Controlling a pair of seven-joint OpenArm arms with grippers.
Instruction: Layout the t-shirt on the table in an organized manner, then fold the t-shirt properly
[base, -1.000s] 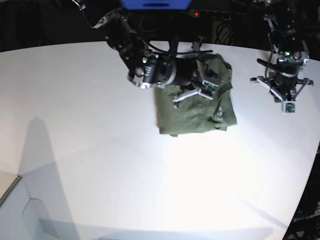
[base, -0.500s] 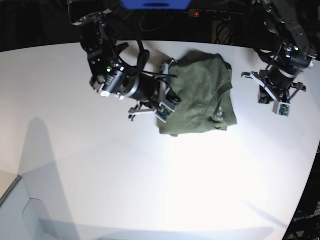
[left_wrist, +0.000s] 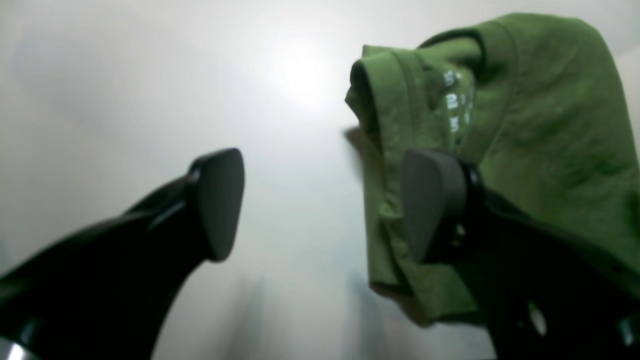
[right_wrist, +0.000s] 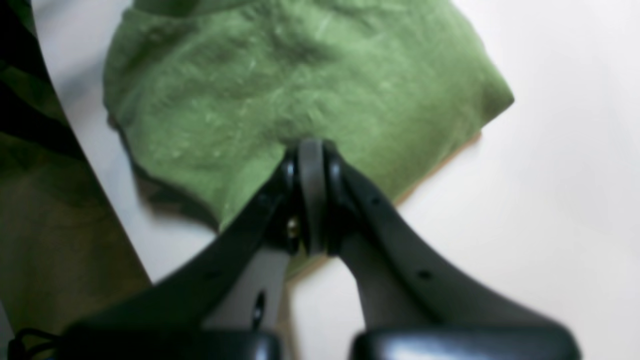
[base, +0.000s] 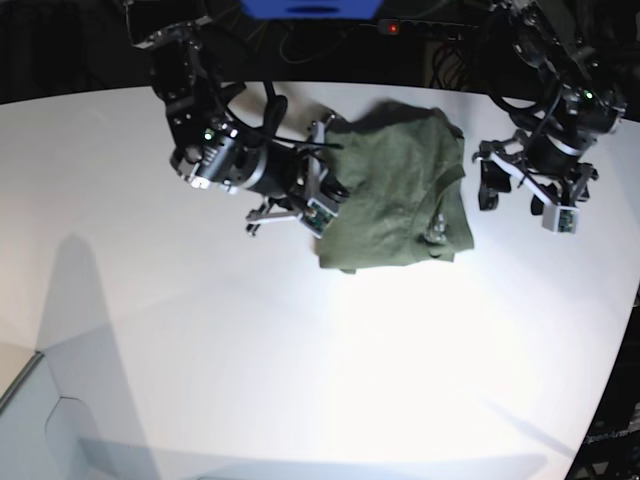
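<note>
- Near the table's (base: 200, 330) far edge, right of centre, lies the t-shirt (base: 400, 195), folded into a rough rectangle, olive-green, wrinkly.
- Right gripper (right_wrist: 312, 165) at the shirt's left edge: fingers pressed together w/ nothing between the tips; hangs above the fabric, no fold lifted off the white top.
- In the base view the right gripper (base: 318, 195) sits over that same left edge, arm coming from the far-left side.
- Left gripper (left_wrist: 320, 205): jaws spread wide, nothing between them. One pad (left_wrist: 220, 200) over bare table, other just beside the shirt's rolled edge.
- Pale printed label (left_wrist: 456, 102) visible inside neck.
- Base view: left gripper (base: 535, 190) near the shirt's right edge, apart from cloth.
</note>
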